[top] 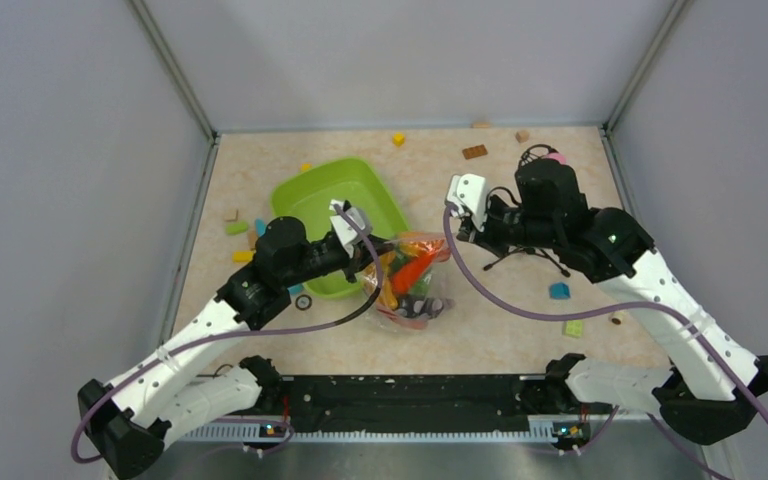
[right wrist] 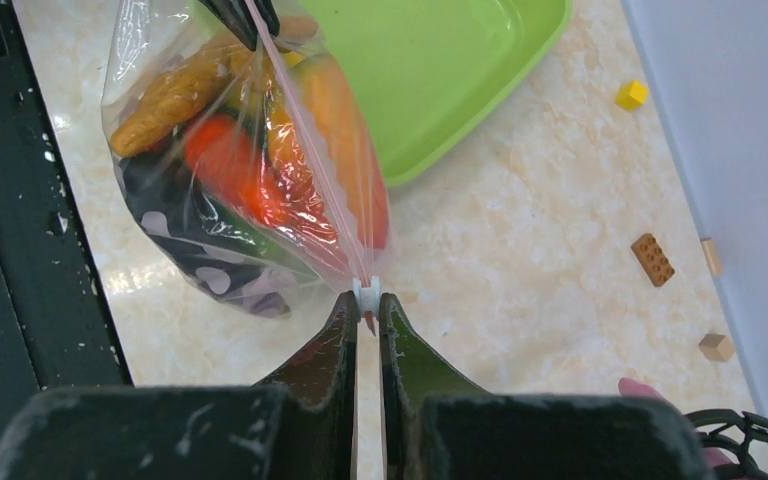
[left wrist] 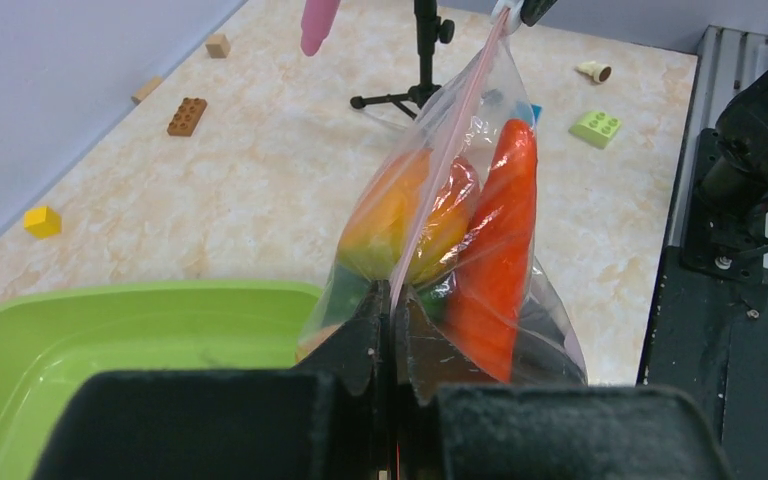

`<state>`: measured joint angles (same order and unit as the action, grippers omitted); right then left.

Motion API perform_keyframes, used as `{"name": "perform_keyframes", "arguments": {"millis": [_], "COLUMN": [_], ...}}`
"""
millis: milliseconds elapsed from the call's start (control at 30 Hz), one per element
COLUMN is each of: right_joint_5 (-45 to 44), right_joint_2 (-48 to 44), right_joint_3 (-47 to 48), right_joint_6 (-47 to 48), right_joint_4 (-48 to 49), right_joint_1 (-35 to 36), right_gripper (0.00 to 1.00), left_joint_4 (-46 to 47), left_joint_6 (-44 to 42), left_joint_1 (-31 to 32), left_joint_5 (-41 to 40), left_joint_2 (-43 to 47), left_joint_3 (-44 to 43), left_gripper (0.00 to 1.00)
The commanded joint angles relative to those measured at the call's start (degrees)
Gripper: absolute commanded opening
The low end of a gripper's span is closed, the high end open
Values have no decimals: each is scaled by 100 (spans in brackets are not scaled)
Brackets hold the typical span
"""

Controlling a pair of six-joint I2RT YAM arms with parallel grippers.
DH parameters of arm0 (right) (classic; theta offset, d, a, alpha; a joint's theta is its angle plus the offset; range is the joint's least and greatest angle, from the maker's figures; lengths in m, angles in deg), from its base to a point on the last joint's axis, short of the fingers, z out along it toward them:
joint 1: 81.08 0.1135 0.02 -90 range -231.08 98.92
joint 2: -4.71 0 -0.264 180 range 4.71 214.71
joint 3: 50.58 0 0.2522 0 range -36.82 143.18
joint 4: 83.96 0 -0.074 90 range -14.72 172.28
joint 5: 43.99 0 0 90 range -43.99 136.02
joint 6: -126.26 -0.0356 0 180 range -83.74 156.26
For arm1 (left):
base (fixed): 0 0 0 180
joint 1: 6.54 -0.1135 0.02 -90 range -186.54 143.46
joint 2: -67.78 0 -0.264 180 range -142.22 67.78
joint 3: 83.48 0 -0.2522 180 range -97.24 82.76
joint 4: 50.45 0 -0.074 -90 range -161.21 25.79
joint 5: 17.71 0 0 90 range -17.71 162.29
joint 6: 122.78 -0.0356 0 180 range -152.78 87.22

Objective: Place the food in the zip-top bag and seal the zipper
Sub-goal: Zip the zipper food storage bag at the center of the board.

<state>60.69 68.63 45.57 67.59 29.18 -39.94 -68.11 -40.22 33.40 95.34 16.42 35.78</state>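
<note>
The zip-top bag [top: 412, 285] is stretched between the two arms, just beside the right edge of the lime-green tray [top: 310, 195] and over the marbled table [top: 520, 330]. The left claw [left wrist: 392, 318] is seen pressed together on one end of the zipper [left wrist: 447, 150], with the pink strip pinched between its black fingers. At the other end, the right claw [right wrist: 367, 305] is pressed together too, and the small white tab at the strip's tip is nipped between its fingertips.

The zipper is drawn taut and straight from one claw to the other and is seen as a single thin line. Whether it is sealed along its whole length cannot be told. The bag's body is hung below that line, crinkled and bulging.

The toy food [right wrist: 250, 170] is packed inside. An orange carrot [left wrist: 500, 240] is pressed against the clear wall, a yellow-orange piece [left wrist: 400, 215] is lodged beside it, and a dark purple piece [right wrist: 175, 240] is settled low in the bag. Whether the bag's underside is touching the table cannot be made out. A brown brick [left wrist: 187, 115] and a yellow block [left wrist: 42, 220] are scattered on the table, well apart from the bag.
</note>
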Motion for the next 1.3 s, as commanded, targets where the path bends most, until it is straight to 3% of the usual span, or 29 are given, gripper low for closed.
{"name": "perform_keyframes", "arguments": {"millis": [0, 100, 200, 267, 367, 400, 467, 500, 567, 667, 700, 833, 1067, 1167, 1267], "right_joint_5": [-912, -1219, -987, -1021, -2122, -2467, -2847, -2947, -3169, -3780, -3921, -3938, -4561, -4852, -5385], "right_joint_2": [-321, -320, -361, -518, -780, -841, -968, -1049, -1223, -1358, -1397, -1462, -1553, -1658, -1804], "right_joint_3": [45, -19, -296, -708, -1447, -1639, -1956, -2090, -2335, -2335, -2310, -2421, -2639, -2786, -2952], "right_joint_6": [11, -235, -557, -1146, -2665, -3222, -3923, -4083, -4295, -4676, -4719, -4715, -5175, -5602, -6195], "right_joint_4": [-370, -181, 469, 1410, 2409, 2503, 2512, 2534, 2582, 2327, 2238, 2230, 1918, 1579, 940], "right_joint_1": [-106, -107, -106, -108, -102, -106, -107, -107, -107, -111, -107, -107, -101, -106, -107], "right_gripper": [0, 0, 0, 0, 0, 0, 0, 0, 0, 0, 0, 0, 0, 0, 0], "left_joint_4": [287, 229, 557, 885, 1030, 1112, 1195, 1186, 1177, 1166, 1207, 1432, 894, 567, 509], "left_joint_6": [-3, 7, 225, 438, 661, 717, 1056, 1207, 1497, 1770, 1780, 1916, 1931, 2225, 2383], "left_joint_1": [-101, -101, -96, -96, -101, -97, -100, -96, -101, -101, -101, -100, -116, -114, -127], "left_joint_5": [-506, -576, -51, 624, 930, 902, 725, 594, 141, -672, -960, -2162, -5032, -5654, -5627], "left_joint_2": [205, 168, 114, -10, -299, -410, -621, -709, -818, -691, -605, -249, 16, -22, -65], "left_joint_3": [146, 145, 204, 237, 123, 101, 7, -42, -153, -200, -146, 102, 209, 146, 191], "left_gripper": [0, 0, 0, 0, 0, 6, 46, 57, 73, 85, 95, 98, 98, 98, 98]}}
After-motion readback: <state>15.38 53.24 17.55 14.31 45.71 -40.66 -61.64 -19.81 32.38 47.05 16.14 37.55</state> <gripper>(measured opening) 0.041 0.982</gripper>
